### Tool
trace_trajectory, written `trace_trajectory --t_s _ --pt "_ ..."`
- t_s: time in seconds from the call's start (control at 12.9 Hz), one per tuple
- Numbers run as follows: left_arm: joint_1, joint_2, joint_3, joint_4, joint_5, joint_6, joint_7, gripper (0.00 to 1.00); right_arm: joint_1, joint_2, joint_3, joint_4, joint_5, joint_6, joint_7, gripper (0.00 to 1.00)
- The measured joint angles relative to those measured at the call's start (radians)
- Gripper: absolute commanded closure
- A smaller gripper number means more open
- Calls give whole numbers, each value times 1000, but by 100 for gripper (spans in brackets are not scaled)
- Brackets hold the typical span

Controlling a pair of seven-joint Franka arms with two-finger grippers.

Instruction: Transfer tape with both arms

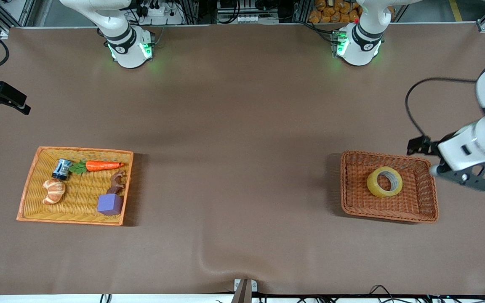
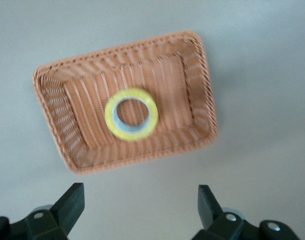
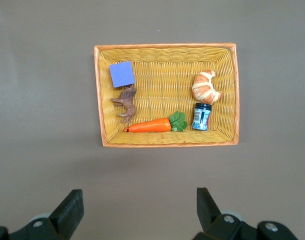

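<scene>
The tape (image 1: 375,185), a yellowish ring with a pale core, lies in the brown wicker basket (image 1: 353,185) toward the left arm's end of the table. My left gripper (image 1: 463,176) hangs open and empty in the air just off that basket's outer end. In the left wrist view the tape (image 2: 111,118) lies in the middle of the basket (image 2: 192,100), well ahead of the open left gripper (image 2: 141,200). My right gripper (image 3: 140,200) is open and empty, high over bare table beside the yellow basket (image 3: 157,65). It shows at the left edge of the front view.
The yellow basket (image 1: 36,185), toward the right arm's end, holds an orange croissant toy (image 1: 53,190), a carrot (image 1: 101,165), a small can (image 1: 62,168), a brown animal figure (image 1: 117,182) and a purple cube (image 1: 109,204). My black right gripper juts in at that table end.
</scene>
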Motion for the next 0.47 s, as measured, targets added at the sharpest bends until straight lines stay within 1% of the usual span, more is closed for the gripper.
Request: trace_trajectory --t_s 0.23,0.47 --pt "1 -39 -9 45 0 -21 -129 0 0 0 0 0 0 0 0 0" --pt "2 -133 -32 28 0 -54 -221 0 1 0 1 0 0 0 0 0"
